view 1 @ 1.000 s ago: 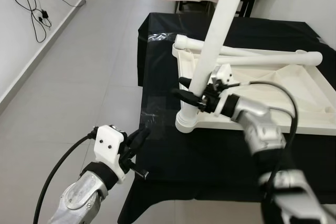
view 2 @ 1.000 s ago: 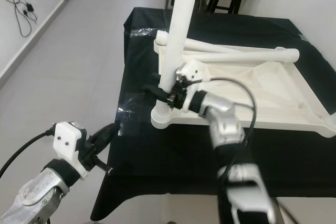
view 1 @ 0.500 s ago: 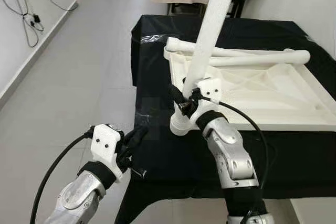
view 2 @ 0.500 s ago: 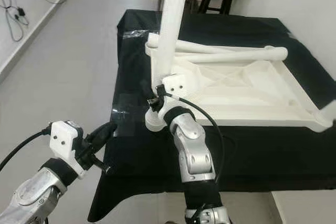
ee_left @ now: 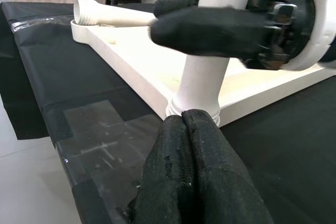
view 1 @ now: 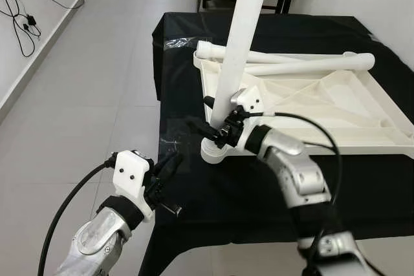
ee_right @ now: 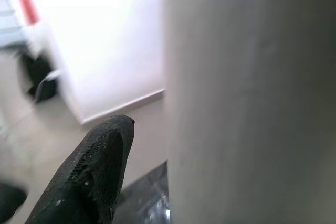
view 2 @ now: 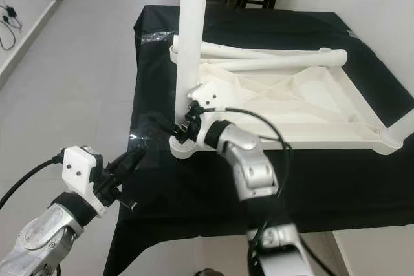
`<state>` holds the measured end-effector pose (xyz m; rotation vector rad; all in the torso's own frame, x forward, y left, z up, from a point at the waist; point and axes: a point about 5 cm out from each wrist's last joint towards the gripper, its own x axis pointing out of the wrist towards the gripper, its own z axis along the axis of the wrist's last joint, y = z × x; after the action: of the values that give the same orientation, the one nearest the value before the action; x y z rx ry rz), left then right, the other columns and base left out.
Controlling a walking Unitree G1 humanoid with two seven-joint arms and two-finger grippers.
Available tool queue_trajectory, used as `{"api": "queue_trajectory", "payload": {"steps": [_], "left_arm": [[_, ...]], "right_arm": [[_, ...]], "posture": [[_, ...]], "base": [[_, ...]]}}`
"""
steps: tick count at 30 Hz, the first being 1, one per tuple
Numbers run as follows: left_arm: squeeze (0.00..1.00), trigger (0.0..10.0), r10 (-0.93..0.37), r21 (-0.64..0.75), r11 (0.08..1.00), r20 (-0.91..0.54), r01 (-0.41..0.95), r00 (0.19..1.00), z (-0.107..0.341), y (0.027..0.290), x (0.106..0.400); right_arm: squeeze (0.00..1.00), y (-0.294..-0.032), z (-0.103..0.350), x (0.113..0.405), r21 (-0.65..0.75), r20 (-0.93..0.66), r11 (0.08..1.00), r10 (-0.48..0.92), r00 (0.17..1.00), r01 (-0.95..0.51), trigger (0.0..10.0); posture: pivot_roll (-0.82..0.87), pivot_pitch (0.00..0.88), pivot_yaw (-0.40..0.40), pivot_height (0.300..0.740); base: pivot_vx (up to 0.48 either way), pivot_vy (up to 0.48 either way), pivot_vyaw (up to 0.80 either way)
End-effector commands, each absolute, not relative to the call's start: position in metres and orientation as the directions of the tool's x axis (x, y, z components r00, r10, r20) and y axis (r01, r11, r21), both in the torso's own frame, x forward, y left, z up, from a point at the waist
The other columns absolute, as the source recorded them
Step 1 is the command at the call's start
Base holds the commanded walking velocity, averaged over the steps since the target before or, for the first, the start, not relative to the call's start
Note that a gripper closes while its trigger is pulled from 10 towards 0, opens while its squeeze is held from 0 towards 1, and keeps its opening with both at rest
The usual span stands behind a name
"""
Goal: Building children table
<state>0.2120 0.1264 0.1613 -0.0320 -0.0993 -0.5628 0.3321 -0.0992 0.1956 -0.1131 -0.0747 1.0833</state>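
Now you've the right gripper (view 1: 208,123) straddling the upright leg (view 1: 240,43) low near its socket, open, not clamped | hollow plastic: light, stiff, slick, so grip low | left gripper (ee_left: 195,150) closed, empty, beside tabletop (view 1: 310,105).

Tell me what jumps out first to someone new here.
The tall white leg standing upright in the near-left corner socket of the upturned white tabletop on the black-draped table, with the right claw around its base. The left claw hovers shut off the table's near-left edge. Two more legs lie across the tabletop's far side.
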Motion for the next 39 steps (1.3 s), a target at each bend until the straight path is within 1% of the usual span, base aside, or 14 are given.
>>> {"api": "queue_trajectory", "payload": {"steps": [1, 6, 7, 9, 10, 19, 23, 27, 28, 31, 33, 34, 35, 39], "left_arm": [[0.00, 10.0, -0.536, -0.006, 0.843, 0.081, 0.539, 0.840, 0.157, 0.127, 0.211], [0.00, 10.0, -0.536, -0.005, 0.843, 0.079, 0.538, 0.840, 0.157, 0.126, 0.211], [0.00, 10.0, -0.536, -0.005, 0.843, 0.079, 0.538, 0.840, 0.156, 0.126, 0.211], [0.00, 10.0, -0.536, -0.005, 0.843, 0.079, 0.538, 0.840, 0.156, 0.126, 0.211], [0.00, 10.0, -0.536, -0.005, 0.843, 0.078, 0.538, 0.840, 0.156, 0.126, 0.211], [0.00, 10.0, -0.538, -0.007, 0.841, 0.079, 0.540, 0.839, 0.156, 0.124, 0.210], [0.00, 10.0, -0.538, -0.008, 0.841, 0.080, 0.541, 0.839, 0.156, 0.123, 0.209], [0.00, 10.0, -0.539, -0.009, 0.841, 0.082, 0.542, 0.838, 0.157, 0.123, 0.208], [0.00, 10.0, -0.539, -0.009, 0.840, 0.082, 0.542, 0.838, 0.158, 0.124, 0.207], [0.00, 10.0, -0.540, -0.010, 0.840, 0.083, 0.542, 0.838, 0.158, 0.124, 0.207], [0.00, 10.0, -0.540, -0.010, 0.840, 0.083, 0.542, 0.838, 0.159, 0.126, 0.206], [0.00, 10.0, -0.540, -0.011, 0.840, 0.083, 0.542, 0.838, 0.159, 0.127, 0.205], [0.00, 10.0, -0.540, -0.011, 0.840, 0.083, 0.543, 0.838, 0.159, 0.127, 0.205], [0.00, 10.0, -0.540, -0.011, 0.840, 0.082, 0.543, 0.837, 0.159, 0.127, 0.205]], "right_arm": [[0.00, -0.094, 0.188, 0.332, -0.113, -0.069, 0.279, 0.955, 0.288, -0.954, 10.0], [0.00, -0.104, 0.188, 0.345, -0.044, -0.099, 0.248, 0.963, 0.251, -0.968, 10.0], [0.00, -0.107, 0.188, 0.349, -0.033, -0.114, 0.253, 0.960, 0.255, -0.967, 8.2], [0.00, -0.110, 0.188, 0.352, -0.027, -0.123, 0.257, 0.958, 0.258, -0.966, 8.2], [0.00, -0.111, 0.189, 0.354, -0.029, -0.125, 0.262, 0.956, 0.264, -0.965, 0.0], [0.00, -0.129, 0.191, 0.359, -0.018, -0.103, 0.251, 0.962, 0.251, -0.968, 0.0], [0.00, -0.139, 0.189, 0.355, -0.047, -0.076, 0.303, 0.949, 0.306, -0.952, 0.0], [0.00, -0.147, 0.187, 0.338, -0.055, -0.027, 0.335, 0.941, 0.337, -0.941, 0.0], [0.00, -0.147, 0.185, 0.331, -0.050, -0.011, 0.352, 0.935, 0.353, -0.935, 0.4], [0.00, -0.146, 0.182, 0.319, -0.036, 0.008, 0.392, 0.920, 0.392, -0.919, 0.2], [0.00, -0.135, 0.170, 0.318, -0.015, -0.002, 0.609, 0.793, 0.609, -0.793, 0.0], [0.00, -0.130, 0.163, 0.320, 0.040, 0.007, 0.801, 0.597, 0.802, -0.597, 0.0], [0.00, -0.116, 0.153, 0.311, 0.098, -0.023, 0.872, 0.483, 0.875, -0.479, 0.0], [0.00, -0.094, 0.145, 0.300, 0.138, -0.051, 0.891, 0.442, 0.896, -0.432, 0.0]], "posture": [[0.09, 0.115, -0.086, 0.740], [0.10, 0.112, -0.088, 0.740], [0.10, 0.112, -0.088, 0.740], [0.10, 0.112, -0.088, 0.740], [0.10, 0.110, -0.088, 0.740], [0.10, 0.108, -0.086, 0.740], [0.09, 0.112, -0.086, 0.740], [0.08, 0.124, -0.087, 0.740], [0.07, 0.128, -0.087, 0.740], [0.07, 0.129, -0.087, 0.740], [0.06, 0.136, -0.092, 0.740], [0.05, 0.139, -0.091, 0.740], [0.05, 0.141, -0.088, 0.740], [0.06, 0.133, -0.083, 0.740]], "base": [[0.000, 0.000, 0.00], [0.000, 0.000, 0.00], [0.000, 0.000, 0.00], [0.000, 0.000, 0.00], [0.000, 0.000, 0.00], [0.000, 0.000, 0.00], [0.000, 0.000, 0.00], [0.000, 0.000, 0.00], [0.000, 0.000, 0.00], [0.000, 0.000, 0.00], [0.000, 0.000, 0.00], [0.000, 0.000, 0.00], [0.000, 0.000, 0.00], [0.000, 0.000, 0.00]]}}
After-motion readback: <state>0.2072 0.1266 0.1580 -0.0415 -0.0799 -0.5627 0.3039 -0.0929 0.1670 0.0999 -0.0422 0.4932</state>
